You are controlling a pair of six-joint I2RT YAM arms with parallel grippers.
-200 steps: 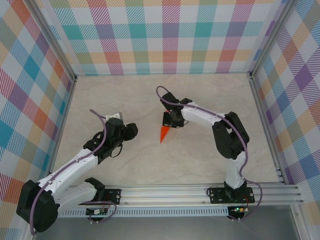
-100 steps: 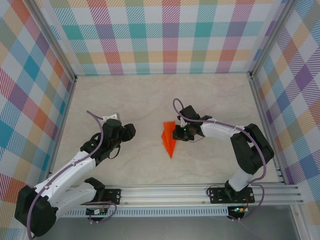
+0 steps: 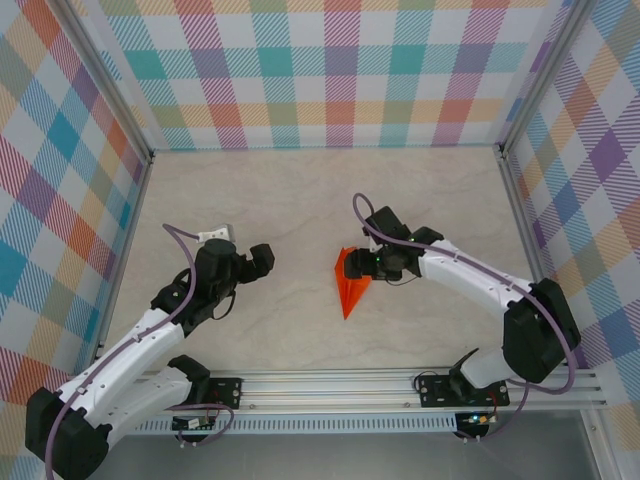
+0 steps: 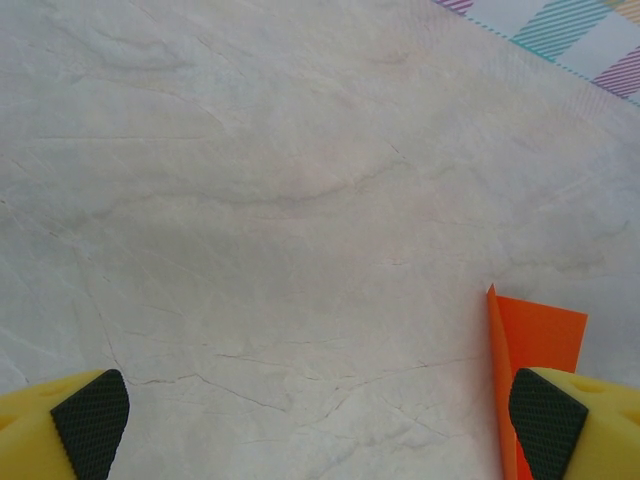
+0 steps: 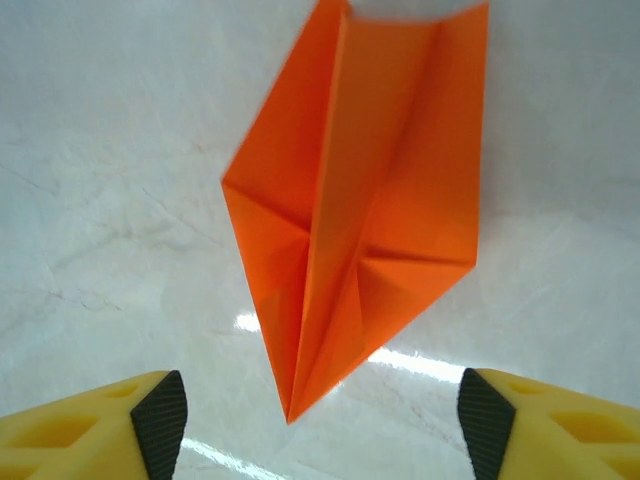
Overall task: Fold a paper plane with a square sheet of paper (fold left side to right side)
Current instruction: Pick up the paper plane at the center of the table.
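Observation:
The square sheet of paper is folded into a pointed orange paper plane (image 3: 349,284) lying on the table, its tip toward the near edge. In the right wrist view the paper plane (image 5: 360,200) shows a raised central crease and two wing flaps, with the tip pointing back between my fingers. My right gripper (image 3: 366,264) (image 5: 322,425) is open above the plane, apart from it. My left gripper (image 3: 261,260) (image 4: 320,430) stands open over bare table well to the plane's left. An edge of the paper plane (image 4: 535,335) shows beside its right finger.
The marble-look tabletop (image 3: 290,200) is ringed by checkered walls (image 3: 340,70) with metal rails along the sides. The aluminium base rail (image 3: 400,385) with both arm mounts runs along the near edge.
My right gripper has opened and let go of the plane, which came down and toward the near edge and now lies on the table. My left gripper opened wider and shifted slightly.

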